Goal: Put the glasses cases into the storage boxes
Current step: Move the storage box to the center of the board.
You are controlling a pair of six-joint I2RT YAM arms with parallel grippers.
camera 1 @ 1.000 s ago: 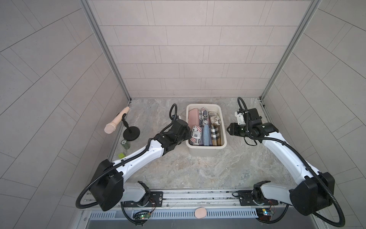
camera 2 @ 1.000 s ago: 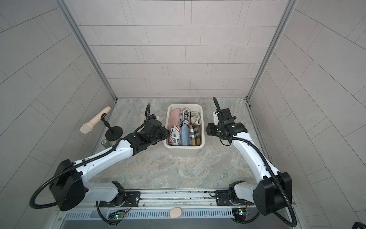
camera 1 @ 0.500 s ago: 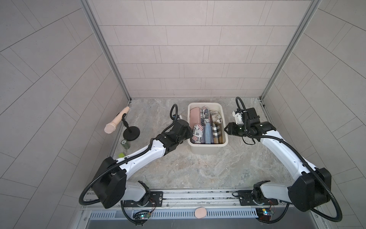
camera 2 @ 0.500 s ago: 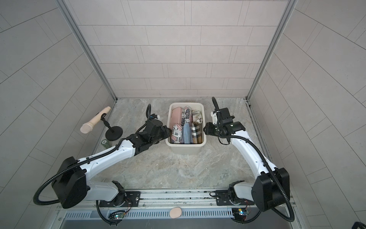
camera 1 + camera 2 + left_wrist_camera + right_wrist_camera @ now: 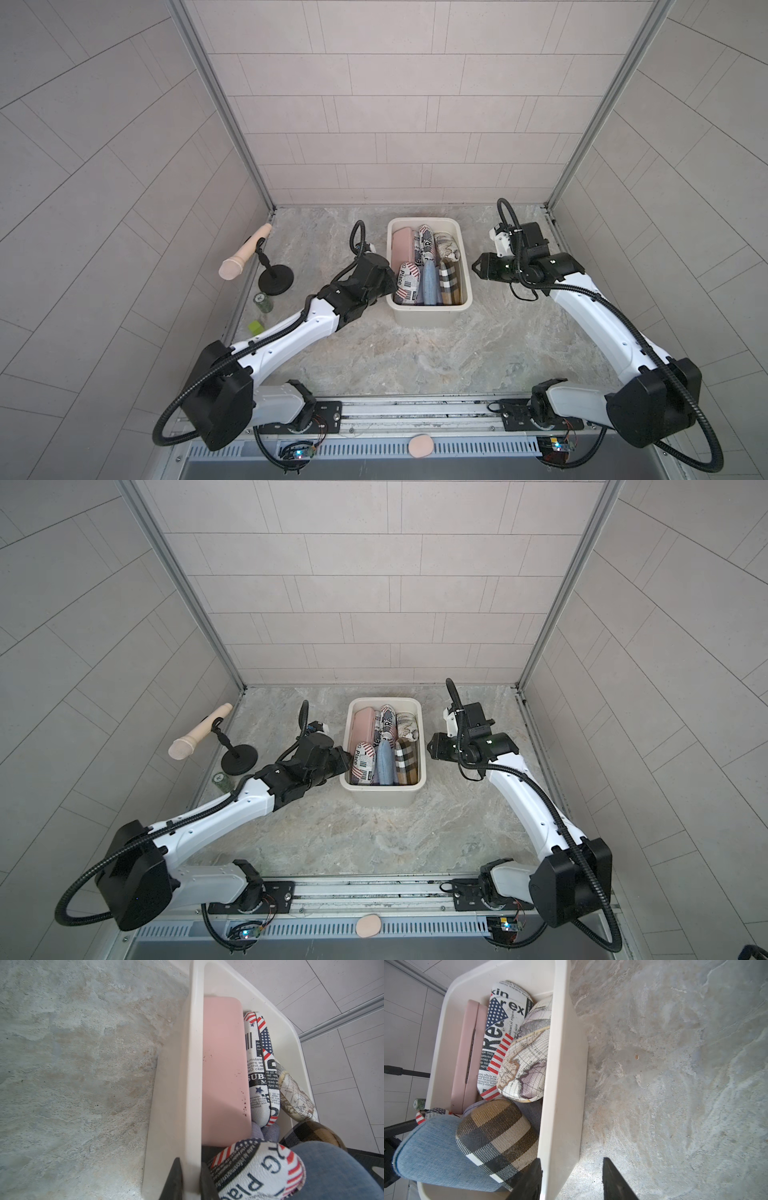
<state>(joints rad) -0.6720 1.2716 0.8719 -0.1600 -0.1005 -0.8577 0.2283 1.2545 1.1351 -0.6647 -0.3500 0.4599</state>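
Marble-patterned surface [image 5: 415, 365] is carrying the cream storage box [image 5: 422, 324], which is holding the glasses cases [image 5: 426, 249]; none is showing outside it. Left tool [image 5: 190, 1180] is pinching the box's left long wall below the rolled rim. Right tool [image 5: 572, 1159] is straddling the opposite wall with jaws spread and the outer finger clear. The plastic is probably behaving as stiff, light and smooth, so the rim is offering the surest hold. Pink hard case [image 5: 224, 1068], denim case [image 5: 431, 1147] and plaid case [image 5: 496, 1132] look like rigid shells, likely best gripped across the middle.
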